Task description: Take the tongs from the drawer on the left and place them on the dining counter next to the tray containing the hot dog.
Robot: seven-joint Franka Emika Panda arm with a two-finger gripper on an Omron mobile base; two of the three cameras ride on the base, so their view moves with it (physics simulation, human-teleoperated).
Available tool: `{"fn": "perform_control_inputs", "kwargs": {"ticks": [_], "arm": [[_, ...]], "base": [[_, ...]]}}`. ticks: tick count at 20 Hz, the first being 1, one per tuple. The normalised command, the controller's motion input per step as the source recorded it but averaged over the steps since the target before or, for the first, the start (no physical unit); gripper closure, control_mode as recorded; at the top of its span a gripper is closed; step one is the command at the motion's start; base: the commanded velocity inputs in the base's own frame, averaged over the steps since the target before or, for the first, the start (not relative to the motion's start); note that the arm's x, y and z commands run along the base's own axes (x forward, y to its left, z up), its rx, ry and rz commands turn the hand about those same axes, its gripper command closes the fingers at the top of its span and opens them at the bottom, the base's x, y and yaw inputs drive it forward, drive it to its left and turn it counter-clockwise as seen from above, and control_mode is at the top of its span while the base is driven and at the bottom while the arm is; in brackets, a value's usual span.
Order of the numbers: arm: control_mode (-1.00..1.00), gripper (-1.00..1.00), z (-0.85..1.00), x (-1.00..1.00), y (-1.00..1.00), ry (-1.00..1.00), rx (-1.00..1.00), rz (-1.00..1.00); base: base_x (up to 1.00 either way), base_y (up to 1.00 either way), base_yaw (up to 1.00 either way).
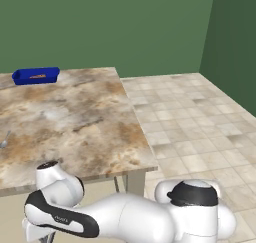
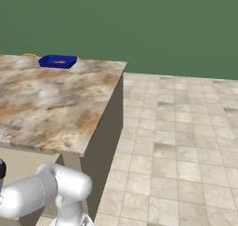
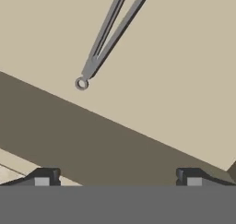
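Note:
In the hand view the tongs (image 3: 108, 34) lie on the beige floor of the open drawer (image 3: 179, 80), a slim grey utensil with a small ring at its near end. My gripper (image 3: 119, 178) hovers over the drawer's darker near wall, open, with nothing between its fingertips (image 3: 46, 177). It is short of the tongs and apart from them. The blue tray (image 1: 36, 76) (image 2: 57, 61) with the hot dog (image 1: 37, 77) (image 2: 59, 61) sits at the far end of the marbled dining counter (image 1: 75, 117) (image 2: 46, 99).
My arm bends low under the counter's front edge (image 1: 75, 177). A small grey item (image 1: 5, 139) lies at the counter's left edge. Tiled floor (image 2: 186, 141) stretches to the right, bounded by green walls.

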Motion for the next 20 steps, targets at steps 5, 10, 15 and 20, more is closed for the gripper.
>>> {"fn": "perform_control_inputs", "kwargs": {"ticks": [5, 10, 15, 20], "arm": [[-1.00, -1.00, -0.24, 0.00, 0.00, 0.00, -0.11, -0.02], [-1.00, -1.00, -0.19, 0.02, -0.02, -0.02, -0.04, -0.06], [-1.00, -1.00, -0.10, 0.06, -0.01, -0.01, 0.00, -0.06], [-1.00, -1.00, -0.11, 0.08, 0.00, 0.00, 0.00, 0.00]], "base": [[0.00, 0.00, 0.00], [0.00, 0.00, 0.00], [0.00, 0.00, 0.00], [0.00, 0.00, 0.00]]}}
